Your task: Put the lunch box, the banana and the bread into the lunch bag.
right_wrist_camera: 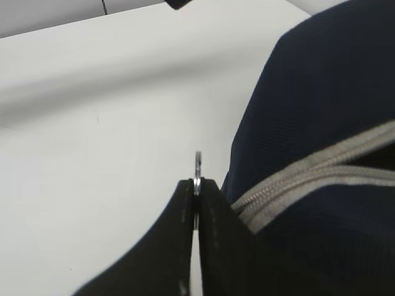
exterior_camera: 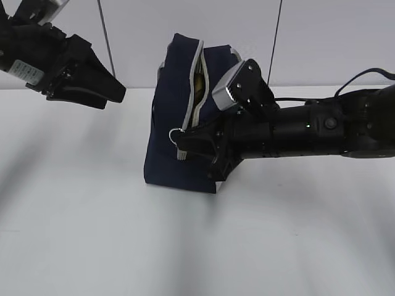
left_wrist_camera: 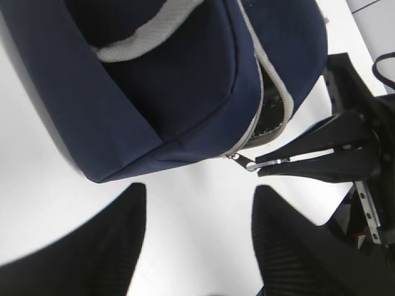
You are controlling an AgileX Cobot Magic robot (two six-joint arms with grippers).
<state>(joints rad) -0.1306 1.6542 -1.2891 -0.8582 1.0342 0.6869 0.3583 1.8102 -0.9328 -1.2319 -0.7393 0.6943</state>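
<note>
The navy lunch bag point(exterior_camera: 176, 123) stands at the middle of the table, its grey zipper point(exterior_camera: 196, 80) partly open along the top. Through the gap shows something golden-brown point(exterior_camera: 199, 83); I cannot tell whether it is the bread or the banana. The lunch box is hidden. My right gripper point(exterior_camera: 185, 142) reaches in from the right and is shut on the zipper's ring pull point(right_wrist_camera: 197, 165), at the lower end of the zipper's opening. My left gripper point(exterior_camera: 117, 92) hangs open above the table, left of the bag point(left_wrist_camera: 166, 80), with nothing between its fingers point(left_wrist_camera: 105, 246).
A grey webbing handle point(left_wrist_camera: 142, 34) lies across the bag's side. The white table point(exterior_camera: 92, 234) spreads in front of and left of the bag. A pale wall point(exterior_camera: 321, 37) stands close behind it.
</note>
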